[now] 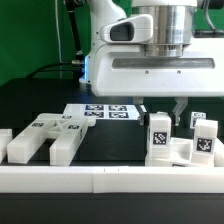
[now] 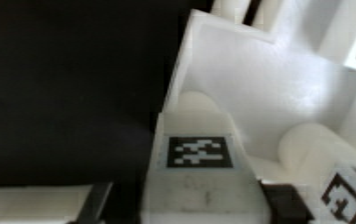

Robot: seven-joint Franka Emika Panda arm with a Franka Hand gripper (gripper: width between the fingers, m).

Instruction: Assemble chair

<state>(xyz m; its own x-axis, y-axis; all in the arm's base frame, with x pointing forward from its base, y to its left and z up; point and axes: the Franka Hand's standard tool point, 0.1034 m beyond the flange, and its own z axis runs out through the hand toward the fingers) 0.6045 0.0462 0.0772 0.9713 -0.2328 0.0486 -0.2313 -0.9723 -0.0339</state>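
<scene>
Pinching an upright tagged chair piece (image 1: pixel 158 135) near the tabletop's front edge, just behind the border rail (image 1: pixel 110 180), the gripper (image 1: pixel 162 108) grips it between both fingers while another leg already stands in the seat, so assembly seems well under way.

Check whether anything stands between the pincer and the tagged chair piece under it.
Nothing visible does. In the wrist view, the white tagged piece already sits between the fingertips of the pincer. They press on it.
</scene>
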